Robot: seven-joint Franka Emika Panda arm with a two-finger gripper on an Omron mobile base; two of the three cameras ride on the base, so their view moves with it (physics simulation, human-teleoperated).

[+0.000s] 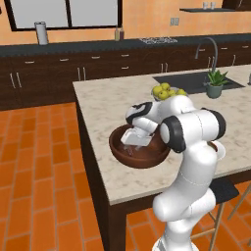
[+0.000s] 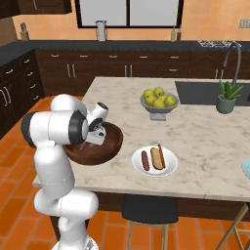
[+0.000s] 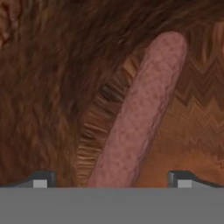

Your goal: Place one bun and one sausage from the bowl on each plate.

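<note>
1. Brown wooden bowl (image 1: 139, 156) sat near the island counter's (image 2: 205, 141) front-left edge; gripper (image 1: 132, 142) was reaching down inside it.
2. Hand view: pinkish sausage (image 3: 140, 113) lay on the bowl's grained floor, running from btwn the fingertips (image 3: 41, 179) away toward the top right.
3. Pincer state: tips stood wide apart, one each side of the sausage's near end, nothing clamped yet. Neither tip clearly touched the sausage.
4. Handling, my guess: sausage looked light, round, smooth-skinned and a bit soft, so prob. slippery and apt to roll on the curved wood. Best hold would be across its mid-length, jaws square to its long axis, w/ moderate squeeze.
5. Sausage sat slightly skewed to the jaw line, nearer the left tip at its near end; a small wrist turn might help before closing.
6. White plate (image 2: 168, 168), just right of the bowl in the right base view, already carried one sausage and one bun (image 2: 157, 157).
7. Pale blue plate (image 2: 246, 168) showed at the far right edge, well apart from the bowl; contents couldn't be told.
8. No bun seen in the hand view's patch of bowl.
</note>
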